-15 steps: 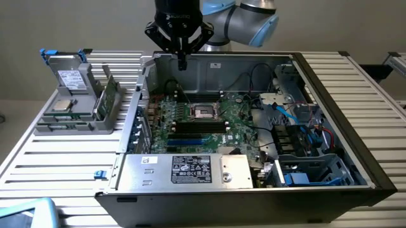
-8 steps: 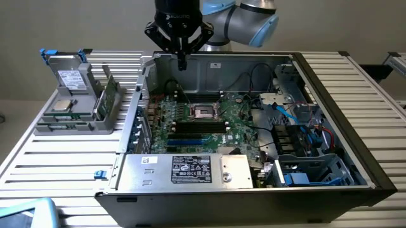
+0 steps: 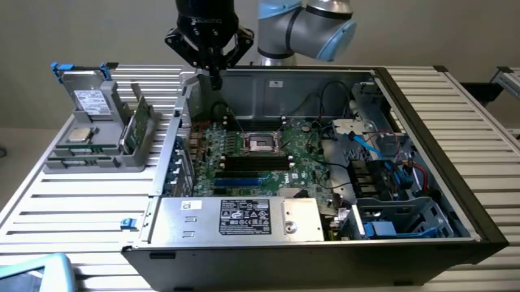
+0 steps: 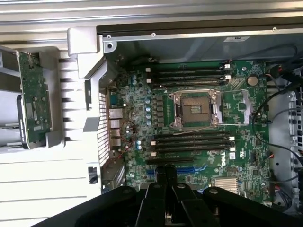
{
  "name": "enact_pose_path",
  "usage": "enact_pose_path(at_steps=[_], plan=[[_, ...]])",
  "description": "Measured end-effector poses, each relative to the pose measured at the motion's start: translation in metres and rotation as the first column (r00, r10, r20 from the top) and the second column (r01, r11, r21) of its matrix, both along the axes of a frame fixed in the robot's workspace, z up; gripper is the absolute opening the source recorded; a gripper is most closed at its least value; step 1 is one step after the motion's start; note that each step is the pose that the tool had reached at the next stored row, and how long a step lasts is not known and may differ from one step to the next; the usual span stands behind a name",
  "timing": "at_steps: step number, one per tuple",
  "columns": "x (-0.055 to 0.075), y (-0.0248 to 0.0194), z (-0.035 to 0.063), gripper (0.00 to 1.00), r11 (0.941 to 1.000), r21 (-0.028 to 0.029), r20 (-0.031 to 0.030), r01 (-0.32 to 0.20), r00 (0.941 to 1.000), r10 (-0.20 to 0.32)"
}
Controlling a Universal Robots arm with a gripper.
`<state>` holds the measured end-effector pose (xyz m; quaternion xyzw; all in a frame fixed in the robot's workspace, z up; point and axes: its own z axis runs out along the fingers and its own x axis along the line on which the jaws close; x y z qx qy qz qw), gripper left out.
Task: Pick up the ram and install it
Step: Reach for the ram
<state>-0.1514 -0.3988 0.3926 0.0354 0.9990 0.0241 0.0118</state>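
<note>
Slats of pale metal make the counter (image 3: pixel 81 201) I am working over. On it sits a big open computer case (image 3: pixel 284 91), and I can see the green motherboard (image 3: pixel 305 152) lying flat inside. The arm (image 3: pixel 309 24) comes in from behind the case and bends so its black end points straight down. The end effector (image 3: pixel 215 79) hangs over the back corner of the case, on the exterior view's left. Its fingers are pressed together and I see nothing between them. They touch nothing. A gray holder (image 3: pixel 89 161) stands on the counter outside the case, further to the exterior view's left. The ram (image 3: pixel 140 125) stands on its edge in that holder. It is apart from the end effector, past the case wall.
</note>
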Motion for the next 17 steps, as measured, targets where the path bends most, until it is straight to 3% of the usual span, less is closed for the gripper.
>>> enact_pose_path(at_steps=[17], plan=[[-0.070,0.0007,-0.0023,0.11,1.0000,-0.0003,-0.0001,0.000,1.0000,0.000]])
